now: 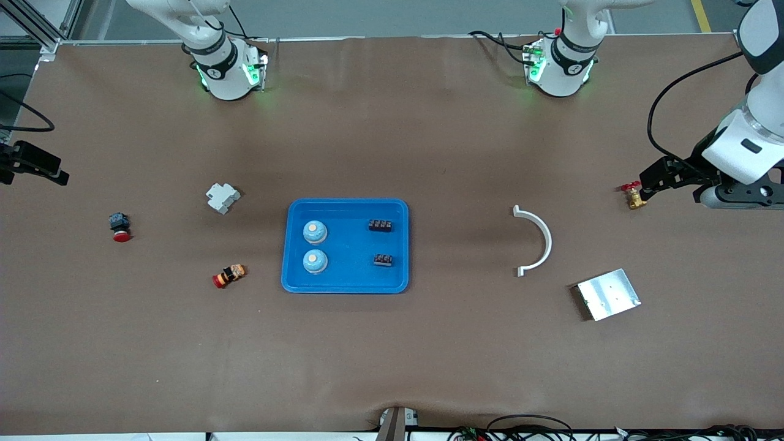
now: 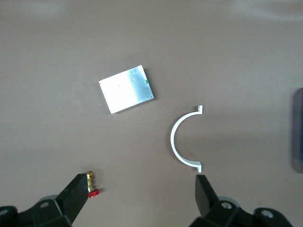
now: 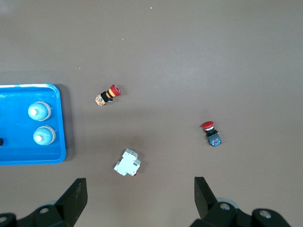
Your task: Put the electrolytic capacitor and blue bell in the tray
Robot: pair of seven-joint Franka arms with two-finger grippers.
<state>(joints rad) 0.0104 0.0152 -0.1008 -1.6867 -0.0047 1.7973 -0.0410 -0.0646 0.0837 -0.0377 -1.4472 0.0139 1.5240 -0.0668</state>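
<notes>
The blue tray [image 1: 346, 283] [image 3: 57, 158] lies mid-table. Two blue bells [image 1: 315, 231] [image 1: 315, 261] stand in it, toward the right arm's end; they also show in the right wrist view [image 3: 39, 111] [image 3: 44, 135]. Two small black parts [image 1: 380, 225] [image 1: 383, 260], seemingly the electrolytic capacitors, lie in the tray beside them. My left gripper [image 1: 652, 179] [image 2: 142, 179] hangs open and empty over the left arm's end of the table, by a brass valve [image 1: 634, 197] [image 2: 91, 182]. Over the right arm's end, my right gripper [image 1: 46, 171] [image 3: 140, 181] is open and empty too.
A white breaker [image 1: 222, 198] [image 3: 127, 163], an orange-red button [image 1: 229, 275] [image 3: 108, 94] and a red-capped button [image 1: 120, 226] [image 3: 210, 132] lie toward the right arm's end. A white half ring [image 1: 539, 242] [image 2: 182, 142] and a silver plate [image 1: 608, 294] [image 2: 127, 89] lie toward the left arm's end.
</notes>
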